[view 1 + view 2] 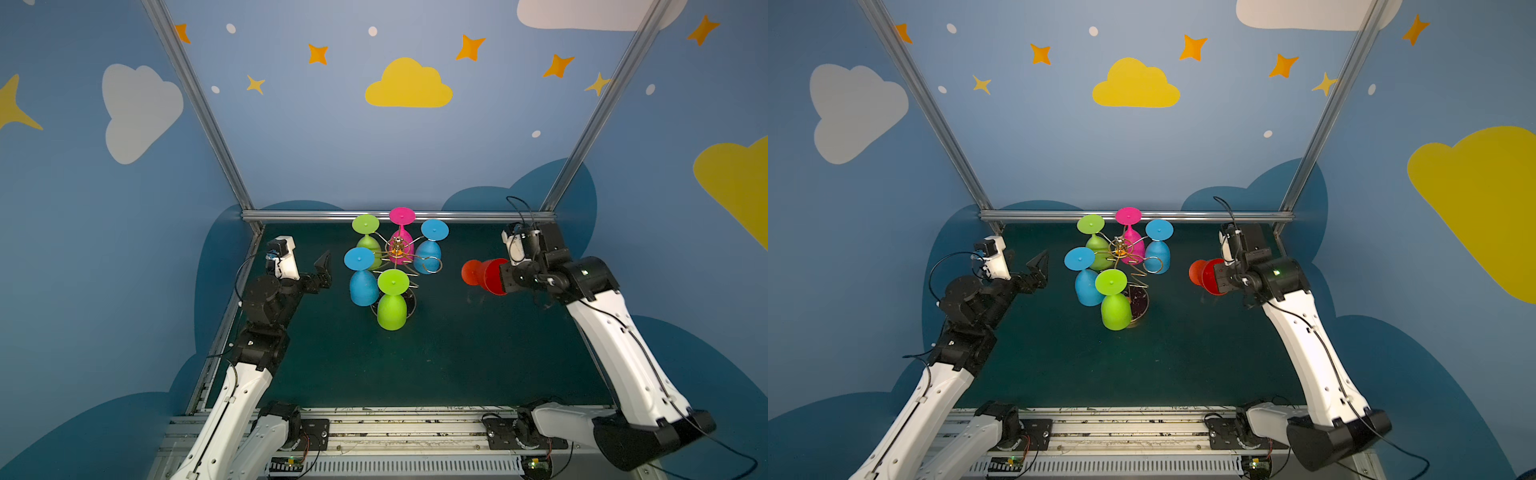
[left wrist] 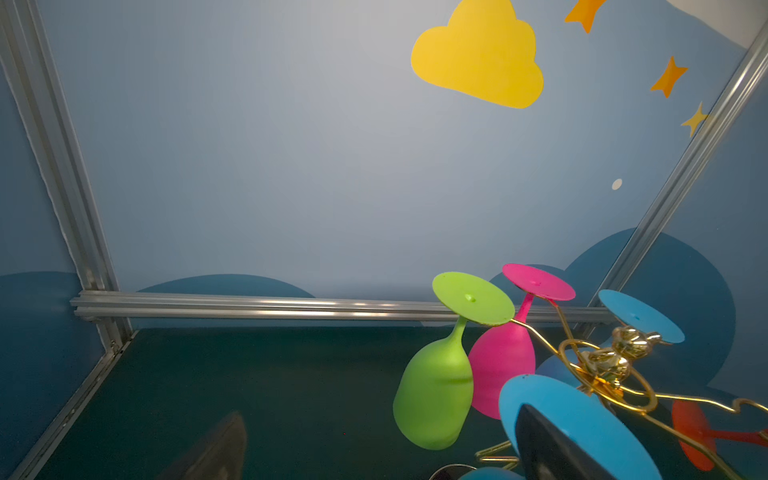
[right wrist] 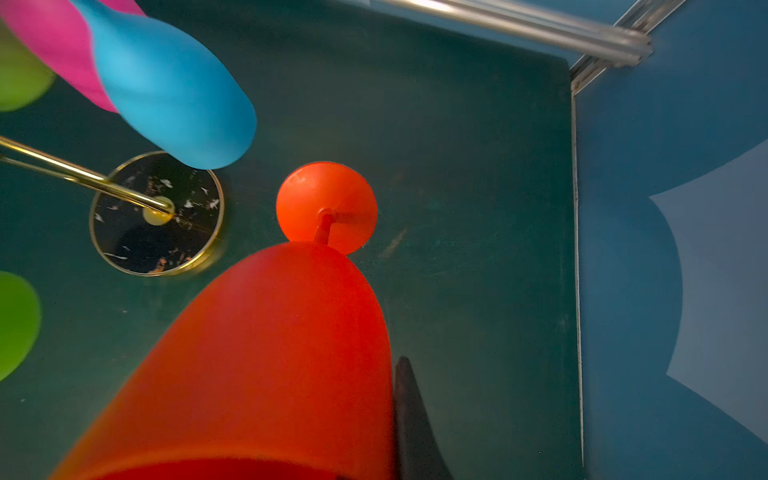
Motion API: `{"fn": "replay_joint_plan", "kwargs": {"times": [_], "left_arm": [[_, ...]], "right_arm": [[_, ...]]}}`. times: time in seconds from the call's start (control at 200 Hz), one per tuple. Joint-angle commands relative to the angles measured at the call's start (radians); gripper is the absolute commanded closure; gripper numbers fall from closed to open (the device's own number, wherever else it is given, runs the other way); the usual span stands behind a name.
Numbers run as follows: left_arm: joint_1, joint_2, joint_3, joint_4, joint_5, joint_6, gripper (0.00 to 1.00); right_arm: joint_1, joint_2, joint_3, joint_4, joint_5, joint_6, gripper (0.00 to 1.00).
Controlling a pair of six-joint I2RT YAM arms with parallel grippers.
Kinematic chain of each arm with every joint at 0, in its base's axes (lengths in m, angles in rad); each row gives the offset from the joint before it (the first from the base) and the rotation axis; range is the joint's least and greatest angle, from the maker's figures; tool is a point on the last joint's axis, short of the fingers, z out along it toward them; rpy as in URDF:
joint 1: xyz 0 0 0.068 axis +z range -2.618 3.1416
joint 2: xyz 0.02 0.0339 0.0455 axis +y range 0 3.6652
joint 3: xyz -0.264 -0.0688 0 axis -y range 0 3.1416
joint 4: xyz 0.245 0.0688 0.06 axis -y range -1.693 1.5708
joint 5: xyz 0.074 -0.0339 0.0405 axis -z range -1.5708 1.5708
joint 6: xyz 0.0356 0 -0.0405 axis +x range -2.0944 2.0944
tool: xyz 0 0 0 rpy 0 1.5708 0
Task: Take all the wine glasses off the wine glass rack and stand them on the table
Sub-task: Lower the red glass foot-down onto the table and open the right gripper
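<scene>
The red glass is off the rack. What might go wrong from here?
The right pincer grips the red glass by its bowl only, foot toward the rack; a slip could drop it, or a swing could clip the empty wire loop. The open left pincer sits close beside a hanging blue glass; a nudge might unhook it or rock the loaded rack.
</scene>
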Motion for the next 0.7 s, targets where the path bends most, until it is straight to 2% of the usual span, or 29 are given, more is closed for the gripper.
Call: {"fn": "replay_joint_plan", "kwargs": {"times": [0.0,0.245,0.696], "left_arm": [[0.03,-0.021,-0.009,-0.002,0.017,0.003,0.01],[0.063,-0.047,-0.031,0.002,0.032,-0.004,0.01],[0.082,-0.052,-0.038,-0.002,0.044,-0.004,0.01]], "right_arm": [[-0.028,0.09,0.058,0.042,-0.013,-0.016,1.0],[-0.059,0.374,0.238,0.021,-0.035,-0.043,1.0],[-0.075,0.724,0.567,-0.121,-0.015,-0.075,1.0]]}}
